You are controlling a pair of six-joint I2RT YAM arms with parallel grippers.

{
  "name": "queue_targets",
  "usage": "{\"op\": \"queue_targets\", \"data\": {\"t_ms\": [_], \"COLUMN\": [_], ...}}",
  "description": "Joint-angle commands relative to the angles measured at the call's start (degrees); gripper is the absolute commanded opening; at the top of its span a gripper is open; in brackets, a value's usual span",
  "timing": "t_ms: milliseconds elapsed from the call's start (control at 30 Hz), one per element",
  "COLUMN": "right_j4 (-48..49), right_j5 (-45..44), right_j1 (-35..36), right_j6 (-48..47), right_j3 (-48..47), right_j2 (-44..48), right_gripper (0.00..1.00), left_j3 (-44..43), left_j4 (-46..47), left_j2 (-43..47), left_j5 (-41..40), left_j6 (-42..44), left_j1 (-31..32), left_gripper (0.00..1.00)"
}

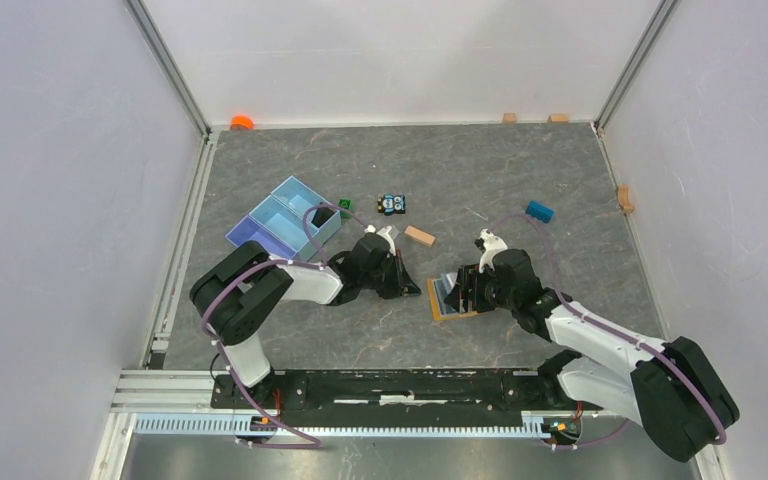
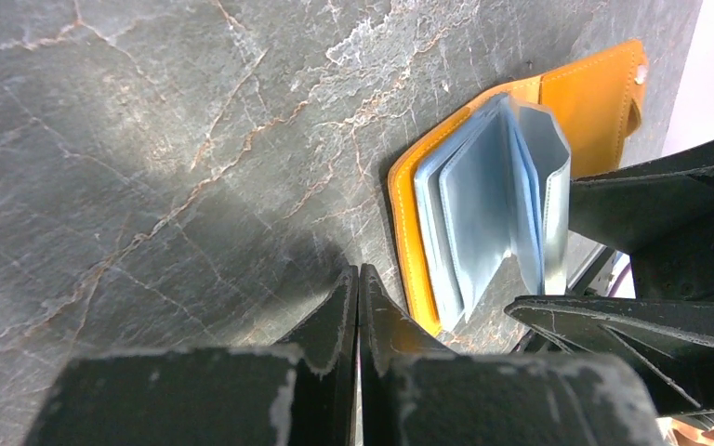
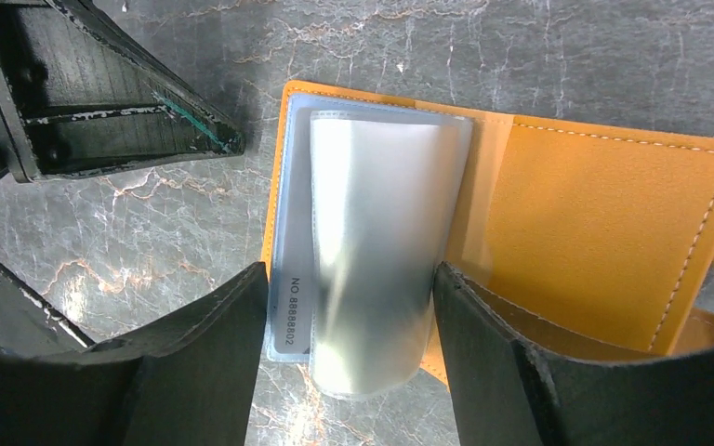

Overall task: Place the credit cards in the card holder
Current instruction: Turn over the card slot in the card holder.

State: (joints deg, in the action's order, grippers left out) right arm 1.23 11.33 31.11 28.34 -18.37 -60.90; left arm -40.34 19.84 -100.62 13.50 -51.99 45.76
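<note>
Your left fingers [image 2: 359, 279] are pressed tight together, tips down at the bench [image 2: 149, 139]. No card shows between them, though I cannot tell whether a thin one is pinched there. Just off their tips lies the card holder [image 2: 595, 93], spread open, its clear sleeves [image 3: 381, 232] fanning up loose. Your right fingers [image 1: 466, 287] stand wide apart astride those sleeves, gripping nothing. Beside one of them a light blue card [image 3: 290, 311] sits in a pocket, its numbered end exposed. The dark card seems to be in the light blue box at the back left.

Watch the squeeze. If you close the right fingers here, you will likely buckle the sleeves or drag the holder across the smooth bench, and the blue card could slide out. Both sets of fingers are close together, so a careless reach may knock them.
</note>
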Motion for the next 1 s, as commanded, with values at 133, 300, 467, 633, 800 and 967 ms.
{"op": "queue_targets", "data": {"t_ms": [133,300,467,633,800,967], "right_j4": [1.1,-0.5,-2.2,-3.1,-4.0,-6.8], "right_j5": [0.1,-3.5,-3.6,-4.6,-7.6,-14.4], "right_j1": [0.2,0.2,0.2,0.9,4.3,8.4], "right_j6": [-1.0,-1.6,-5.3,-6.8,-7.4,-7.5], "right_j3": [-1.1,-1.1,-2.2,-2.6,-4.1,-6.5], "right_j2": [1.3,2.0,1.8,1.7,-0.7,-4.0], "right_gripper": [0.69,0.56,0.69,0.75,0.78,0.80], "left_j3": [0.0,0.1,-0.6,-1.7,-2.3,-2.0], "left_j4": [-5.7,-6.1,-6.1,-6.1,-6.1,-5.7], "left_j2": [0.0,1.3,2.7,2.8,2.1,2.7], "left_j5": [-3.0,-3.4,-2.5,-1.8,-1.5,-1.5], "left_j6": [1.4,2.0,3.8,4.1,4.0,4.0], "left_j1": [0.1,0.1,0.3,0.7,1.0,1.2], "left_gripper": [0.02,0.02,0.02,0.05,0.06,0.12]}}
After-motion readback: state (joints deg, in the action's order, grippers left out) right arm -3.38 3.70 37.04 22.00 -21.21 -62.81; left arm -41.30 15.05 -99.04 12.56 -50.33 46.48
